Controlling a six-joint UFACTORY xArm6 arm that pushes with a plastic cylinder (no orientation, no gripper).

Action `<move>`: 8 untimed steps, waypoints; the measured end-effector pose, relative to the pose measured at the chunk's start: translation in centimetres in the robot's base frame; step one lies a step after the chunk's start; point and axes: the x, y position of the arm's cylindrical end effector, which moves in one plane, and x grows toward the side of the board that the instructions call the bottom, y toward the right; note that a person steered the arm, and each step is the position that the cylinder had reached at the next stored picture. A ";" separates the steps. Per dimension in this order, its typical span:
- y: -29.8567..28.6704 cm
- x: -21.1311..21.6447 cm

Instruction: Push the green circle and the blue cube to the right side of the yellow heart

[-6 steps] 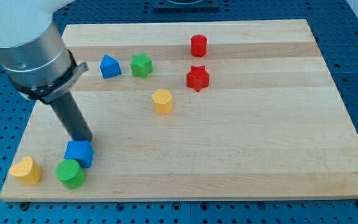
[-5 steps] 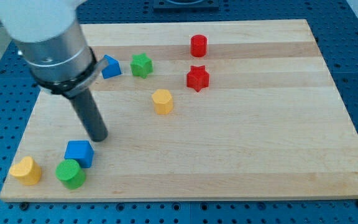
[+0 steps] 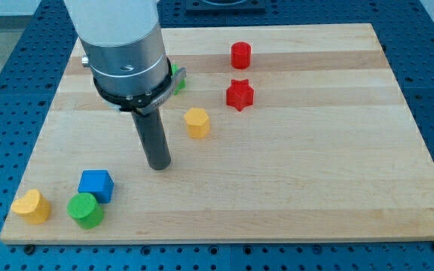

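Note:
The yellow heart [image 3: 32,206] lies at the board's bottom left corner. The green circle [image 3: 86,211] sits just to its right, and the blue cube [image 3: 96,185] touches the green circle's upper right. My tip [image 3: 159,165] is on the board up and to the right of the blue cube, clear of it, and down-left of the yellow hexagon [image 3: 197,122].
A red star [image 3: 239,95] and a red cylinder [image 3: 240,55] lie at the upper middle. A green star [image 3: 178,77] peeks out behind the arm's body [image 3: 123,45], which hides the blue block seen earlier at the upper left. The wooden board [image 3: 315,165] spans the view.
My tip has moved right and slightly up, away from the blue cube. The arm's body now covers the upper-left blue block and most of the green star. No block has moved.

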 end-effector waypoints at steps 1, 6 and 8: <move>-0.1 1.1; -5.0 2.4; -6.6 3.4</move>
